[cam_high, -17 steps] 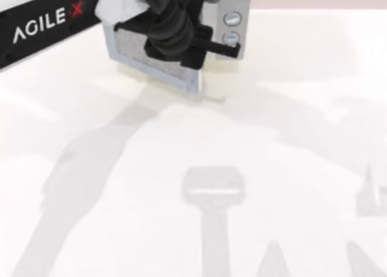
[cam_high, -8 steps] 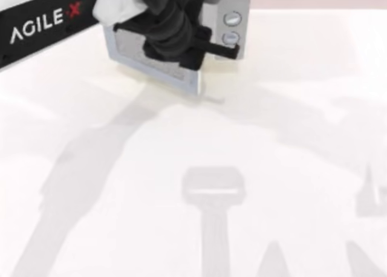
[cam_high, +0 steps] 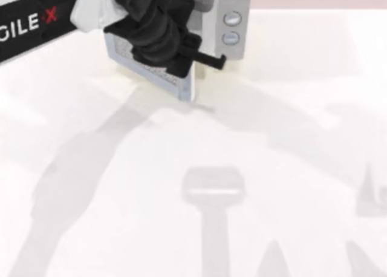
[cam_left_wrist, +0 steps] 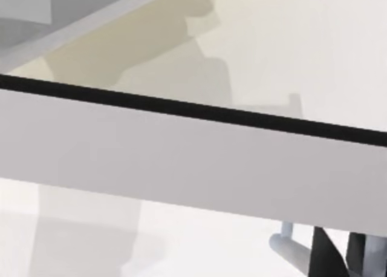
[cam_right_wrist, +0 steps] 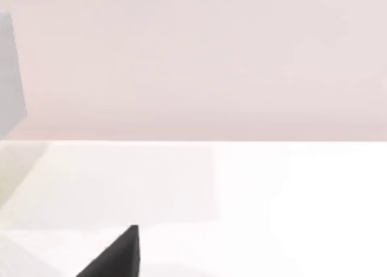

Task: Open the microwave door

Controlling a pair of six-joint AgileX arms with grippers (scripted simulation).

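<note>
the left gripper [cam_high: 192, 60] sits at the free edge of the microwave door [cam_high: 158, 76] (grip state unclear), door ajar, hinged on its left; right arm unseen.

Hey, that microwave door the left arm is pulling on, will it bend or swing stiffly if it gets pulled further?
The microwave door looks like a flat, rigid panel, so it would probably swing as one piece rather than flex. It already stands angled out from the microwave, which suggests a hinge on its left edge. The left gripper sits near its free edge, likely good leverage.
</note>
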